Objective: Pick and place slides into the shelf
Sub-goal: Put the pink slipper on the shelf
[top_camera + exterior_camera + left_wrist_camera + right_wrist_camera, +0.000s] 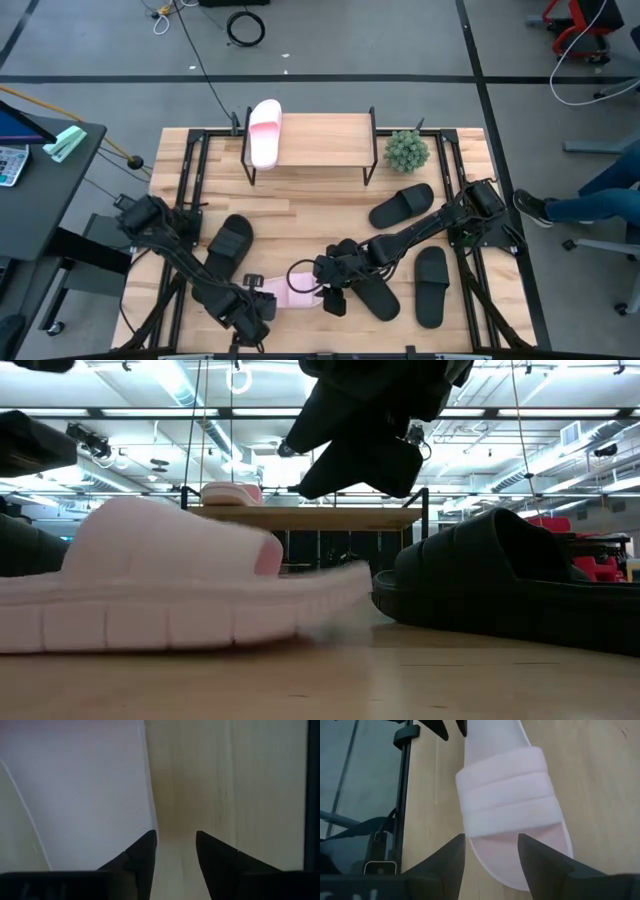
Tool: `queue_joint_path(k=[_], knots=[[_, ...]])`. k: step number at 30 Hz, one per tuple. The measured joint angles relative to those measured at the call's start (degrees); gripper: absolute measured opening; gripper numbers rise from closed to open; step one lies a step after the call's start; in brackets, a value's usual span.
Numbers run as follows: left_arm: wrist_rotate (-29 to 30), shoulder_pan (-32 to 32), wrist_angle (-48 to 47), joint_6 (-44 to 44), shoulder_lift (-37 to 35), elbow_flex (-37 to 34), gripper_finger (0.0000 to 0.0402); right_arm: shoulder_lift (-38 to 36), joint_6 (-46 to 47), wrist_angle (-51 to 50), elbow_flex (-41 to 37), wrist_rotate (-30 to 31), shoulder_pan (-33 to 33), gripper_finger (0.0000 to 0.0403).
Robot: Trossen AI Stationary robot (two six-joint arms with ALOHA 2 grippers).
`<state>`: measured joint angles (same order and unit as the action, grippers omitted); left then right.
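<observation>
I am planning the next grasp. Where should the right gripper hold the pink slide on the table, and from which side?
Probably the wide strap, from above: the pink slide lies flat, sole down, and the right gripper is open at one end.

I've got one slide [264, 131] on the shelf's [320, 140] left end, plant [406, 150] right of it, other slides [400, 204] scattered in front.
</observation>
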<state>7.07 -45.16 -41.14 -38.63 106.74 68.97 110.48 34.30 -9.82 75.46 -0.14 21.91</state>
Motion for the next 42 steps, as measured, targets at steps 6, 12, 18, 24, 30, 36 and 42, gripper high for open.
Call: queue_joint_path(k=[6, 12, 18, 24, 30, 36, 42], knots=[[1.3, 0.2, -1.6, -2.7, 0.0, 0.0, 0.0117, 0.0, 0.0, 0.0, 0.0, -0.4, 0.0, 0.0188], [2.2, 0.4, -7.5, -2.7, 0.3, 3.8, 0.0104, 0.0, -1.5, 0.0, 0.0, -0.4, 0.0, 0.0185], [3.9, 0.4, -10.1, -3.2, 0.1, 5.6, 0.0103, 0.0, -1.5, 0.0, 0.0, -0.4, 0.1, 0.0185], [4.1, 0.4, -8.9, -3.6, 0.4, 5.5, 0.0103, 0.0, -1.6, 0.0, 0.0, -0.4, 0.3, 0.0185], [4.0, 0.2, -8.1, -4.0, 0.4, 5.5, 0.0126, 0.0, -2.0, -0.1, 0.0, -0.4, 0.4, 0.0185], [4.0, 0.2, -8.0, -4.4, 0.4, 5.5, 0.0166, 0.0, -2.0, -0.1, 0.0, -0.4, 0.4, 0.0185], [4.0, 0.2, -7.8, -5.7, 3.0, 5.6, 0.0183, 0.0, -2.0, -0.1, 0.0, -0.4, 0.4, 0.0185]])
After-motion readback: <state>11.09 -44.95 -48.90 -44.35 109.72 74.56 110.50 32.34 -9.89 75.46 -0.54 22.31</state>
